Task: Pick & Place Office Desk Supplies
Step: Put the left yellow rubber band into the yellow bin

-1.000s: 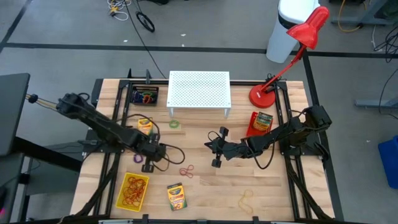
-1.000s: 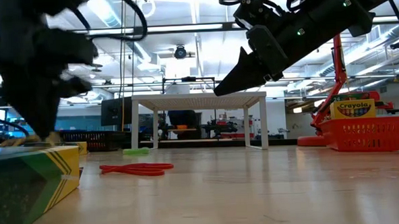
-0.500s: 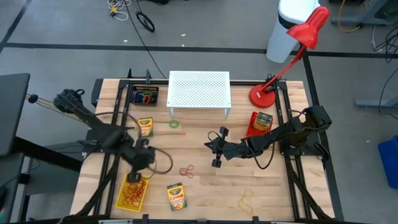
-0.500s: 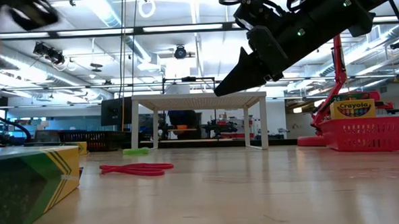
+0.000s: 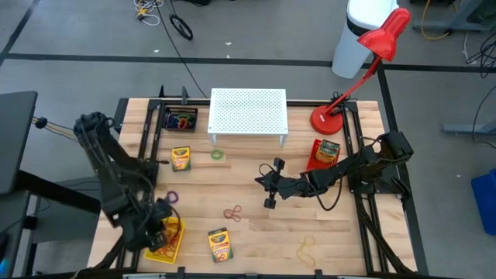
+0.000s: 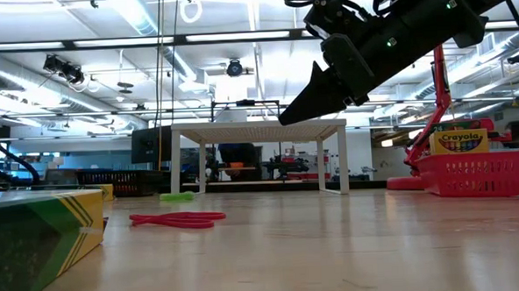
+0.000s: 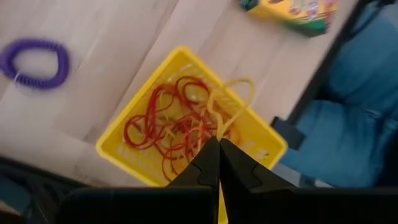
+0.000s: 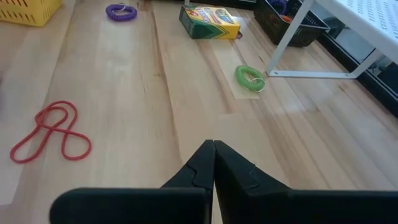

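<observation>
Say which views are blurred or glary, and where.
Left wrist view: soft motion blur over the yellow basket and purple loop. Low view: ceiling lights glare; the near crayon box is out of focus. High view: evenly lit, sharp.

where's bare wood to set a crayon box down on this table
Bare wood lies between the red bands, the stand and the shut right claw, and right of the tan band. The left side is crowded: yellow basket, purple loop, crayon boxes.

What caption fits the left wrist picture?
Left pincer shut on a yellowish rubber band above the yellow basket.
</observation>
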Controlling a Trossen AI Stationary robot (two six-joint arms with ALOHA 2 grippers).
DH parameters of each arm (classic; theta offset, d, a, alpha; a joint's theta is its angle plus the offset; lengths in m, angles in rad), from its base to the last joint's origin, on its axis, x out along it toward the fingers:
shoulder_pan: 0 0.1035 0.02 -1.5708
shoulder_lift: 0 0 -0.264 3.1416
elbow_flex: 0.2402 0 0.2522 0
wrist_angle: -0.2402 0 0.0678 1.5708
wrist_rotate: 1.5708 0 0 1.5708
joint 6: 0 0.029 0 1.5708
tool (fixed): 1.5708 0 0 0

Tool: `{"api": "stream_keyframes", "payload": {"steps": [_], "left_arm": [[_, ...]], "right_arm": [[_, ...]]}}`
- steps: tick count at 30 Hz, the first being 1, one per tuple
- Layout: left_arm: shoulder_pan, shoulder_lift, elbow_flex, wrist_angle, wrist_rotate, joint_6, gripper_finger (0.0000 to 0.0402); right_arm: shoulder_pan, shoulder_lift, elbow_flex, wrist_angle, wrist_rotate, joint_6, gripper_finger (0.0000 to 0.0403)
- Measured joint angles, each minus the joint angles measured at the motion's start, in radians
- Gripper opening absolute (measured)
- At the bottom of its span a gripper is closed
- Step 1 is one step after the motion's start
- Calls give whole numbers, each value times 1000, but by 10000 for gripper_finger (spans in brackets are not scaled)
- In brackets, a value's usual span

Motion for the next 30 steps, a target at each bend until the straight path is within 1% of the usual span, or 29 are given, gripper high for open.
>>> {"api": "stream_keyframes", "payload": {"steps": [3,6,11,15,19,22,24,27,30], "left_arm": [[-24,48,0,-13,13,-50,4],[-26,90,0,-31,27,-87,5],[-32,159,-1,-28,17,-90,4],[-37,203,-54,12,2,-113,14],[-36,209,-129,127,4,-98,50],[-36,208,-142,147,6,-46,89],[-34,194,-142,142,14,22,114],[-12,151,-142,132,30,103,146],[14,91,-137,128,16,173,170]], "right_arm": [[-5,0,0,5,0,-26,12],[-18,0,0,19,-10,-36,12],[-36,0,0,39,-52,-45,12],[-32,0,0,70,-58,-49,12],[-32,0,1,82,-79,-38,12],[-32,0,1,76,-80,3,12],[-25,0,1,76,-79,12,12],[-10,0,1,76,-80,8,12],[-1,0,1,72,-84,4,12]]}}
